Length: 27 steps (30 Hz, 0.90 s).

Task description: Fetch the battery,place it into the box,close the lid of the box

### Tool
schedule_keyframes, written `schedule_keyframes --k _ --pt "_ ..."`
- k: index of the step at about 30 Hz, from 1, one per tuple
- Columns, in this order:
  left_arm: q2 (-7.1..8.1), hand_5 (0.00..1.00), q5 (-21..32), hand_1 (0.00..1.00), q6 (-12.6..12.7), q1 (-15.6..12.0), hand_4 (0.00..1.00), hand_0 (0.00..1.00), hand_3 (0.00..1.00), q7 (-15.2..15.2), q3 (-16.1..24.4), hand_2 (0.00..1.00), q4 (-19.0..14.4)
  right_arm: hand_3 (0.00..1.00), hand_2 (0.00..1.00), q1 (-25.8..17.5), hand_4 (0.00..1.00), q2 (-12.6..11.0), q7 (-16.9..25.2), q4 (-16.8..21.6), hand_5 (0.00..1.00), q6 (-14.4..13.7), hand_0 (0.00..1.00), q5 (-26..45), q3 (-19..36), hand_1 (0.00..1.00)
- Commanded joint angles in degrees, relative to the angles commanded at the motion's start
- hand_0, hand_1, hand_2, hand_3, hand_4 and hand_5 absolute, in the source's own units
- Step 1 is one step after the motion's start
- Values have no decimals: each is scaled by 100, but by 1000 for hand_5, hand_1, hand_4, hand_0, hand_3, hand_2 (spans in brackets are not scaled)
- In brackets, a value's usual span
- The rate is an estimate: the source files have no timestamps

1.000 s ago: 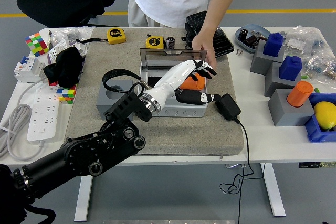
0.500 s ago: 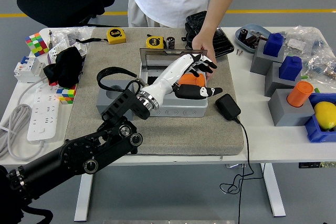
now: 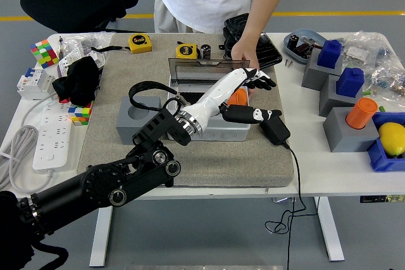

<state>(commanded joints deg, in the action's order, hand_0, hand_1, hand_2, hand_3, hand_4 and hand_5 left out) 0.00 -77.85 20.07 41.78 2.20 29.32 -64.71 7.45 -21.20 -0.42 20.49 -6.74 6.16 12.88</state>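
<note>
A grey box (image 3: 209, 133) stands on the grey mat, its clear lid (image 3: 196, 67) upright along the back edge. An orange battery (image 3: 238, 97) lies in the box's right part, half covered by my hand. My left hand (image 3: 268, 99), white with black fingertips, reaches from the lower left over the box's right end. Its fingers are spread, with the thumb out over the box's right front corner, and nothing is held in them. A person across the table rests a hand (image 3: 243, 54) on the lid's right end.
A black power adapter (image 3: 274, 128) with its cable lies just right of the box. A grey block (image 3: 135, 116) sits left of it. Two yellow tape measures (image 3: 140, 42) and a black fan (image 3: 254, 40) lie behind. Blue and grey blocks (image 3: 329, 56) and an orange cylinder (image 3: 361, 112) stand at the right.
My left hand has slid right and slightly forward across the box, spreading its fingers past the right end and covering more of the orange battery. The person's hand stays on the lid.
</note>
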Motion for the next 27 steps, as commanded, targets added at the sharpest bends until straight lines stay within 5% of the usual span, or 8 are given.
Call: schedule_keyframes --k 20,27 --pt "0 344 -6 706 -4 131 928 698 661 -60 -312 662 610 575 658 13 961 3 11 23 506 -12 498 -62 59 614" --pt "0 344 -196 704 -17 -30 926 695 662 -78 108 664 52 575 658 5 960 11 16 31 506 -16 498 -94 115 614"
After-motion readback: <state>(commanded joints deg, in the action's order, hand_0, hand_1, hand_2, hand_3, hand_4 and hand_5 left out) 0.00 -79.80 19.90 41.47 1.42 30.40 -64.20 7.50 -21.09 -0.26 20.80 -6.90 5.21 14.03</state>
